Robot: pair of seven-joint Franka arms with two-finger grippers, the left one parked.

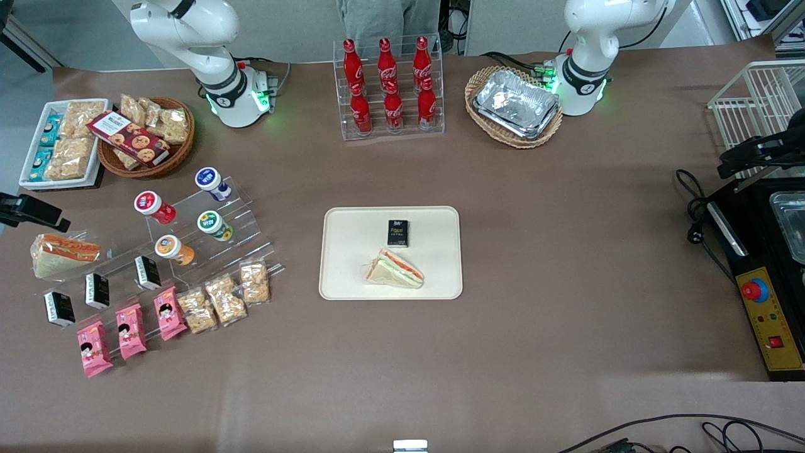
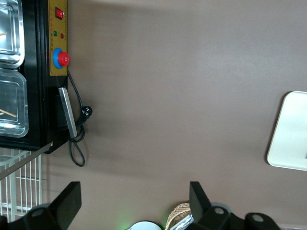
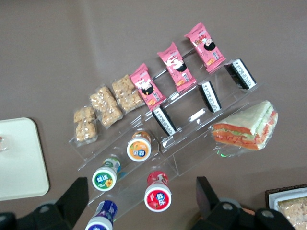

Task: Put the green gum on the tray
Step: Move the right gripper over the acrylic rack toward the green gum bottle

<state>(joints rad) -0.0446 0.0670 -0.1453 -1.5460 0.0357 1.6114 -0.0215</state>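
The green gum point(image 1: 214, 224) point(image 3: 105, 177) is a small white bottle with a green-and-white lid. It lies on a step of the clear acrylic stand point(image 1: 242, 211), among three other bottles. The cream tray point(image 1: 352, 251) point(image 3: 19, 158) point(image 2: 290, 134) lies mid-table and holds a black box point(image 1: 397, 232) and a wrapped sandwich point(image 1: 395, 269). My gripper point(image 1: 38, 214) point(image 3: 141, 201) hangs high over the working arm's end of the table, above the stand. It is open with nothing between its fingers point(image 3: 72, 199), well apart from the gum.
Blue-lidded point(image 1: 211, 182), red-lidded point(image 1: 153, 206) and orange-lidded point(image 1: 173, 248) bottles share the stand with black boxes, pink packs point(image 1: 131, 330), cracker bags and a sandwich point(image 1: 63, 253). A wicker basket point(image 1: 146, 135), white snack tray point(image 1: 60, 141), cola rack point(image 1: 390, 88) and foil containers point(image 1: 516, 104) lie farther back.
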